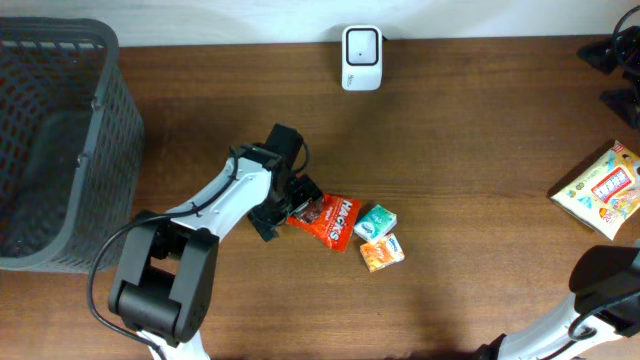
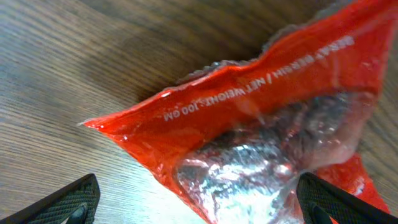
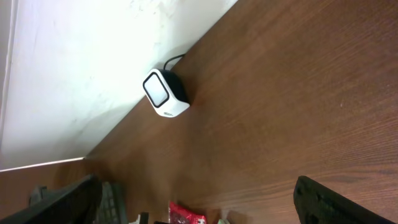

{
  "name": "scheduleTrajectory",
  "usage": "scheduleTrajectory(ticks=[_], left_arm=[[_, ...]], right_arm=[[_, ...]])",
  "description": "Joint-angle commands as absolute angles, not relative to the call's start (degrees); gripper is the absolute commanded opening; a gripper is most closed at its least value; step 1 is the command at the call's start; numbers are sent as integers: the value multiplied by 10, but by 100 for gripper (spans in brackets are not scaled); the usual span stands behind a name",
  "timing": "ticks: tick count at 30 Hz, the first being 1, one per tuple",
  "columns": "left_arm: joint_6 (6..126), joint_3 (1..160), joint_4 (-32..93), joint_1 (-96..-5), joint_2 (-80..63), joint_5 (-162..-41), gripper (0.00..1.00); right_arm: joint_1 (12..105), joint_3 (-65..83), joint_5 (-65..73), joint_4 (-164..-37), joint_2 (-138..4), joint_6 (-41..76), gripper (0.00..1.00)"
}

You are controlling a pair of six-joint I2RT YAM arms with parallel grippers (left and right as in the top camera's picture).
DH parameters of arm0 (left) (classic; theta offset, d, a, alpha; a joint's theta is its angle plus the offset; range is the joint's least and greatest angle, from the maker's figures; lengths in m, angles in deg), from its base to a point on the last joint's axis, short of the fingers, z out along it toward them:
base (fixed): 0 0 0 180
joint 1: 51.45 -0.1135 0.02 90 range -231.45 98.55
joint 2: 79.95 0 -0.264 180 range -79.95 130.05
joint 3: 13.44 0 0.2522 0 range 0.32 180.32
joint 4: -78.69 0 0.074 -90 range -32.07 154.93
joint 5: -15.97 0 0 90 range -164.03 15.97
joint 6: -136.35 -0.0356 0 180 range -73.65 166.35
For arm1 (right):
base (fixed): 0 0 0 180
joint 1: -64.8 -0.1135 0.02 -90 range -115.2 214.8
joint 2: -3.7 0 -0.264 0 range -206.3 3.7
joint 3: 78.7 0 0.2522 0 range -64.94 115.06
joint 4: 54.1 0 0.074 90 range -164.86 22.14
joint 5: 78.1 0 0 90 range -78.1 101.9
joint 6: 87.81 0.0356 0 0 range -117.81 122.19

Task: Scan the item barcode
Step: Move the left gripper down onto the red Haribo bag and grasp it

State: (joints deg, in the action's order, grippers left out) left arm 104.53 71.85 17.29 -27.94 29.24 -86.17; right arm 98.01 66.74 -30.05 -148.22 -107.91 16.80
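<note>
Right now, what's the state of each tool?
Left tool: open over the red snack packet, not gripping it.
Right tool: open, holding nothing.

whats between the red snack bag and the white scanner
Nothing, just bare table between the red snack bag and the white scanner, as the overhead view shows.

On the red packet (image 2: 280,81), "NET WEIGHT" and "100 GM" can be read upside down in white; "BERAT BERSIH" and "HACKS" can be read too.
</note>
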Motion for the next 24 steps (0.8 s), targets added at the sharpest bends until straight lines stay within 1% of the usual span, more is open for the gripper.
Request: scheduleTrajectory(ticks=[1, 3, 5, 8, 9, 10, 11, 12, 14, 15, 17, 21, 24], left_arm=[[1061, 706, 180, -280, 292, -853, 99], [1042, 703, 196, -280, 292, -857, 99], [991, 696, 241, -280, 292, -882, 99], [957, 687, 285, -280, 292, -908, 86], [957, 686, 287, -280, 292, -908, 84], [957, 685, 287, -280, 292, -908, 84], [954, 685, 289, -280, 292, -908, 75], [943, 685, 295, -280, 292, -908, 70], [917, 685, 309, -280, 292, -908, 55], [914, 685, 313, -280, 292, -908, 52], [902, 686, 324, -280, 292, -908, 40], [890, 691, 331, -280, 292, -908, 28], [856, 710, 329, -280, 289, -908, 11]], right_arm=[[978, 665, -309, -1480, -1080, 166, 98], [978, 665, -309, -1480, -1080, 166, 98], [978, 665, -309, -1480, -1080, 166, 98], [978, 665, -309, -1480, -1080, 166, 98], [978, 665, -309, -1480, -1080, 166, 99], [978, 665, -309, -1480, -1080, 166, 98], [978, 665, -309, -1480, -1080, 166, 98], [978, 665, -309, -1480, -1080, 166, 98], [978, 665, -309, -1480, -1080, 166, 98], [978, 665, -309, -1480, -1080, 166, 98], [978, 665, -309, -1480, -1080, 166, 98], [978, 665, -309, -1480, -1080, 166, 98], [978, 665, -309, -1480, -1080, 166, 99]])
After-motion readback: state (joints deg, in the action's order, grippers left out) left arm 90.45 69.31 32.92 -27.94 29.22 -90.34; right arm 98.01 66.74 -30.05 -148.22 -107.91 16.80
